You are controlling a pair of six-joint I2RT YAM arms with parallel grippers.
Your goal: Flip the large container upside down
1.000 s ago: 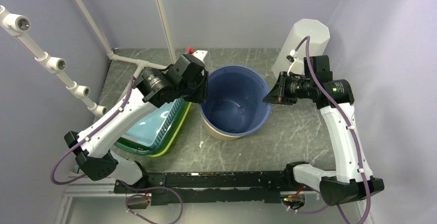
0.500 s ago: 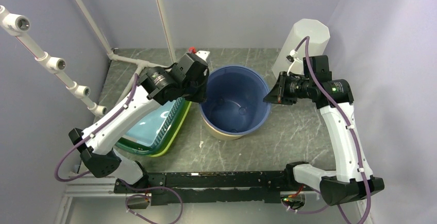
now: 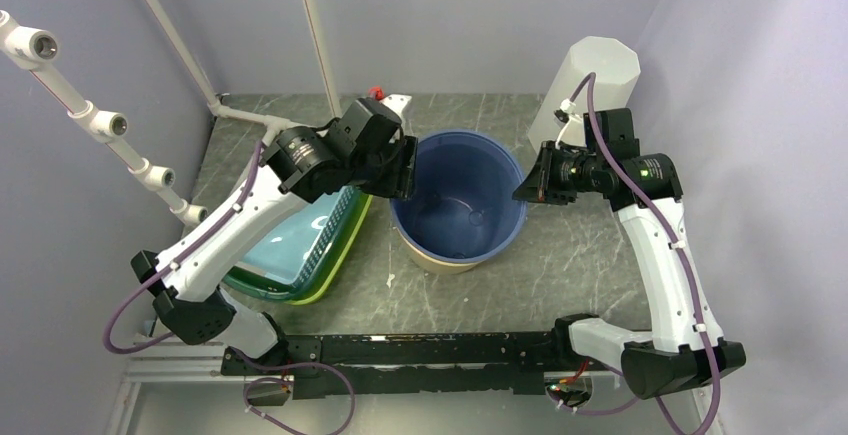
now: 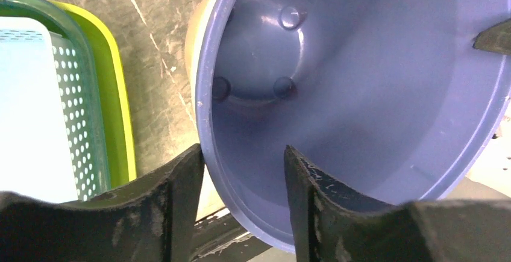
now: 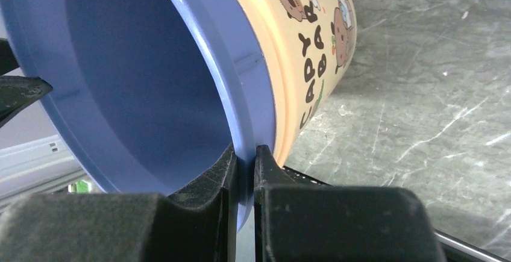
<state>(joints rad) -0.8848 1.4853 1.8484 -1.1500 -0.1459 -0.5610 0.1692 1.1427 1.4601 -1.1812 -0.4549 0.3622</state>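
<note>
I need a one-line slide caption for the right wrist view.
Right gripper closed on the blue rim of the large container, clamping it from inside and outside, grey table behind.

Left claw (image 4: 244, 153) wide, right claw (image 5: 244, 150) clamped.

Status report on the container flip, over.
Right pincer shut on large container rim. Left pincer open, straddling opposite rim. Container mouth up. Baskets close beside it.
</note>
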